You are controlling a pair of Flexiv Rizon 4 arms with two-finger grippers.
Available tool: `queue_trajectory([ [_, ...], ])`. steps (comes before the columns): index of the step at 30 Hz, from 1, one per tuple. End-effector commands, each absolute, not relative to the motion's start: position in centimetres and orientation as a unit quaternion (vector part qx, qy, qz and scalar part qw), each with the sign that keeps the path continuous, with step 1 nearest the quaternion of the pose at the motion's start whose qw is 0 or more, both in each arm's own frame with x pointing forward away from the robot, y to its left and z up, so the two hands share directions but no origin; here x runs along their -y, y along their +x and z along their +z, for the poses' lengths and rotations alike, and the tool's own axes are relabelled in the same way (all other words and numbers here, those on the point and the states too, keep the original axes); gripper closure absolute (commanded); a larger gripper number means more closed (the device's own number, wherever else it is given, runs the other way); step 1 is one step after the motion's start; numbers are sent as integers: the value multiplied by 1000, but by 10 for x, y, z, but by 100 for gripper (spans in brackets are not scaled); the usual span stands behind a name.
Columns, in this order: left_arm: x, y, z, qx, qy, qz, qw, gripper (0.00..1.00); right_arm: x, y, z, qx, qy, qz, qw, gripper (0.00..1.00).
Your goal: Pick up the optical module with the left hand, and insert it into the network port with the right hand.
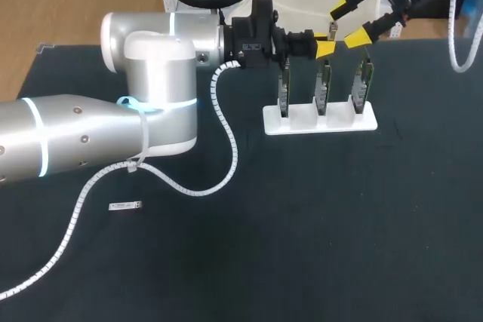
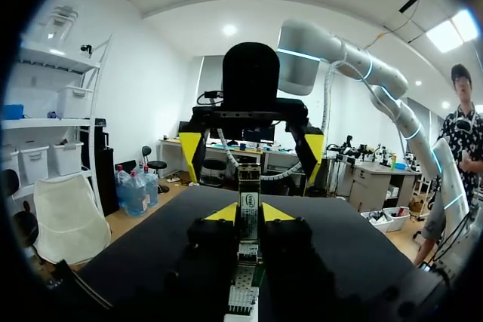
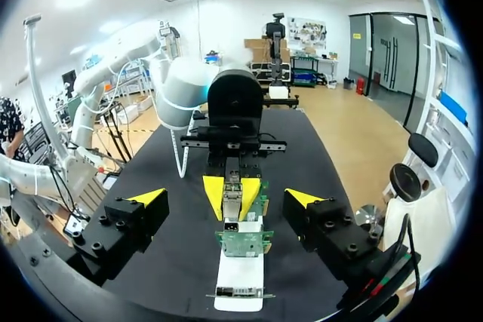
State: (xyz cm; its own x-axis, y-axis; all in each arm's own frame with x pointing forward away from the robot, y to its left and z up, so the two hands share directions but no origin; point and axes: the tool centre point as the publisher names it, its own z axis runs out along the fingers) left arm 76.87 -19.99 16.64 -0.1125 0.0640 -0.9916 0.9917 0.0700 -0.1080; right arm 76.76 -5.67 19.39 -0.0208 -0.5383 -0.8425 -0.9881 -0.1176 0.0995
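– Handover is where I'd worry. The left jaws are clenched on the optical module [image 2: 248, 205], holding it in the air above the middle card [image 1: 323, 87] of the white rack [image 1: 302, 123].
– And the right jaws?
– Released and spread wide, facing the left ones, with the module's free end just ahead of them. No contact that I can see.
– So what goes wrong?
– If the right jaws close off-centre, or only on the tip, the module can twist as the left lets go. It looks slim and smooth, so I'd judge a skewed grip could let it slip and drop onto the cards or the desk [image 1: 339, 224].
– Timing too?
– Yes. If the left opens before the right has a firm hold, it falls. If both pull at once, it gets wrenched.
– And after that?
– Port openings on the cards are too small to make out, so I'd guess alignment is tight. A tilted module could jam at the mouth or push the card, and the rack looks light enough to slide.
– The small silvery piece [image 1: 125, 206] below the left arm [image 1: 151, 73]?
– It lies on the desk well apart from the rack.
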Motion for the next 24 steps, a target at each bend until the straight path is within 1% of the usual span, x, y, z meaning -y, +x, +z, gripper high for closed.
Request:
queue_trajectory([
  [1,200,770,167,-560,472,-493,469,100,52,765,195,-599,-640,384,291,0],
  [11,200,770,167,-560,472,-493,469,100,42,767,192,-598,-641,383,292,0],
  [24,200,770,167,-560,472,-493,469,100,40,769,194,-603,-638,375,297,0],
])
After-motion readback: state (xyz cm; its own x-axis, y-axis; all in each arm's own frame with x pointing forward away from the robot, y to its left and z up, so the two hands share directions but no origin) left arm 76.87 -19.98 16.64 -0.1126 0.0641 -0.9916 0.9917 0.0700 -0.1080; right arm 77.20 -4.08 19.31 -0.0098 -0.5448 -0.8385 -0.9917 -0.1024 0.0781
